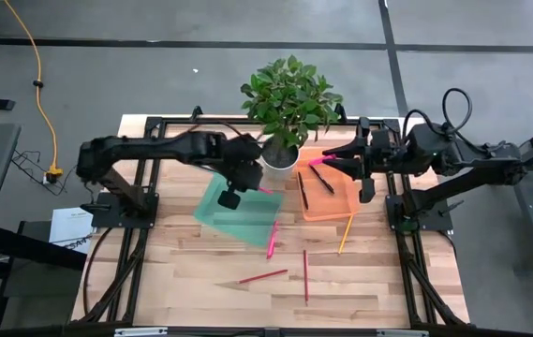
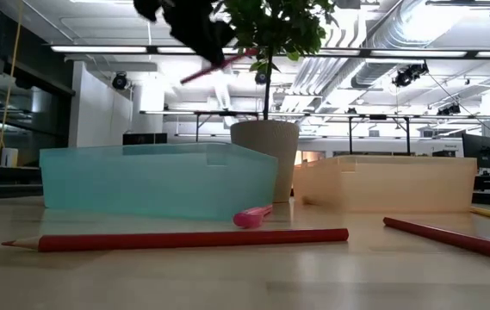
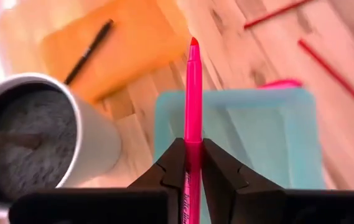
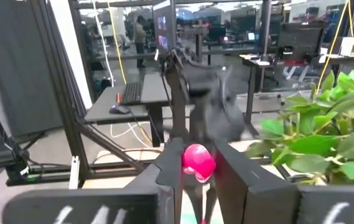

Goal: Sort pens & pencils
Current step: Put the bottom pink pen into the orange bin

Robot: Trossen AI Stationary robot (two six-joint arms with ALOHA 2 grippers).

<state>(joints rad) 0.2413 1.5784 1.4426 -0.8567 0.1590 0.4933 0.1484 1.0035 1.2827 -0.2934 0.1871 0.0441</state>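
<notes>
No text can be read anywhere; the pink pen [image 3: 193, 118] clamped above the teal tray [image 3: 251, 134] bears dark lettering too blurred to make out.

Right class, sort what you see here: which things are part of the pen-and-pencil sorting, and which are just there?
In the job: pink pens, black pens, red pencils, yellow pencil, teal tray, orange tray, left gripper, right gripper.
Just there: potted plant, yellow cable.

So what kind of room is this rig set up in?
Probably a robotics lab or open workshop: exposed ceiling ducts and strip lights overhead, rows of workbenches with monitors behind, and a person standing far back.
</notes>
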